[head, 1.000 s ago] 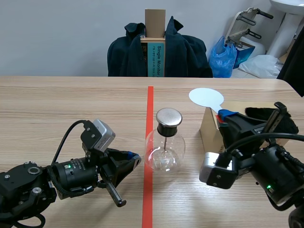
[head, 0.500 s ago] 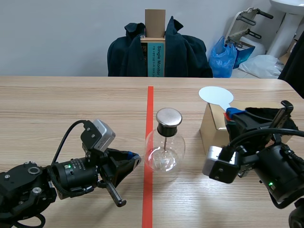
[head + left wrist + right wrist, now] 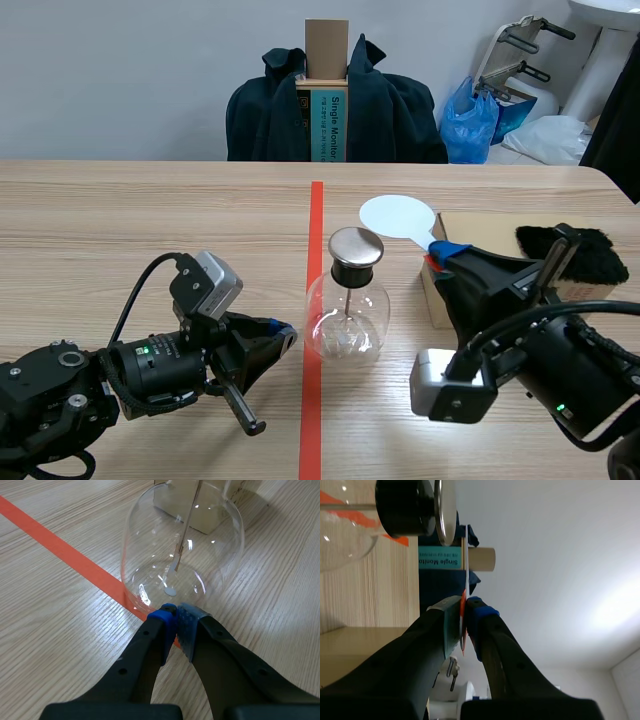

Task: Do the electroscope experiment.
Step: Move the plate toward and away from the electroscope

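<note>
Electroscope: The electroscope (image 3: 346, 318) is a round clear glass bottle. It stands upright on the table (image 3: 120, 220), near the middle, with its bottom partly on the red tape line (image 3: 316, 215).
Cap: A black stopper sits in its neck, with a flat shiny metal cap (image 3: 356, 244) on top. A thin rod (image 3: 186, 527) hangs down inside the glass.
Left gripper: The left gripper (image 3: 175, 613) is held a little above the table beside the bottle. Its two fingers are pressed together with nothing between them. The tips are right beside the glass, with a small gap between them and it.
Right gripper: The right gripper (image 3: 441, 256) is lifted up off the table, on the other side of the bottle. Its fingers are squeezed tight on the red handle of a white disc.
White disc: The white disc (image 3: 397, 216) is round and flat. It is up in the air, very close to the metal cap, a bit behind it and to the side. I cannot tell if the two touch.
Cardboard box: A brown cardboard box (image 3: 490, 226) sits on the table behind the right arm.
Furry thing: A black furry thing (image 3: 592, 246) lies on top of the box.
Far side: A chair (image 3: 327, 45) stands behind the table with a dark coat (image 3: 385, 115) over it. A blue bag (image 3: 470, 125) is on the floor near it.
</note>
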`<control>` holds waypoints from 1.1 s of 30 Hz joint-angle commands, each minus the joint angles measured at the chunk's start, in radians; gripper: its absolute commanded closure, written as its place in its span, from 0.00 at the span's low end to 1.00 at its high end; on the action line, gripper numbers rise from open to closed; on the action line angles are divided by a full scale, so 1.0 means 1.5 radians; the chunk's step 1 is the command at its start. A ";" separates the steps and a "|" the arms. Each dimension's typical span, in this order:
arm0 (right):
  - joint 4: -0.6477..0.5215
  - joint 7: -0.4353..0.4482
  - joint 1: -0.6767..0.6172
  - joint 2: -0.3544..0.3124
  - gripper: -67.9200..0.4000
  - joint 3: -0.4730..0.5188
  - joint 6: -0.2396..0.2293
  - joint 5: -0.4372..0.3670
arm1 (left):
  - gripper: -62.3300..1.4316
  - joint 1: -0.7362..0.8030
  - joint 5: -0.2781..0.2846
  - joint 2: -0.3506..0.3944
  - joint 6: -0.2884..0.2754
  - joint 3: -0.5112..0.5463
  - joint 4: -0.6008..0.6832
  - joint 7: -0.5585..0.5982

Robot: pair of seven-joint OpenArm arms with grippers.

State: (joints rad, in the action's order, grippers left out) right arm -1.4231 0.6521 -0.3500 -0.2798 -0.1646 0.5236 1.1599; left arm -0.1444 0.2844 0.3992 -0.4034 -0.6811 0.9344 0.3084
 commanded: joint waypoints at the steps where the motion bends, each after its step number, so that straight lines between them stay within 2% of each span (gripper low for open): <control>1: -0.018 0.013 0.002 -0.007 0.98 0.006 0.008 -0.007 | 0.95 -0.005 0.005 -0.002 -0.002 0.004 0.010 0.011; 7: -0.018 0.071 0.002 -0.007 0.98 0.006 0.008 -0.007 | 0.95 -0.005 0.005 -0.002 -0.002 0.004 0.010 0.011; 14: -0.018 0.104 0.002 -0.007 0.98 0.006 0.008 -0.007 | 0.95 -0.005 0.005 -0.002 -0.002 0.004 0.010 0.011; 33: -0.018 0.096 0.002 -0.007 0.98 0.006 0.008 -0.007 | 0.95 -0.005 0.005 -0.002 -0.002 0.004 0.010 0.011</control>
State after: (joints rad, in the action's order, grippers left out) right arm -1.4231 0.8059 -0.3500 -0.2798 -0.1646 0.5240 1.1603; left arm -0.1444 0.2844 0.3992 -0.4034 -0.6811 0.9344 0.3084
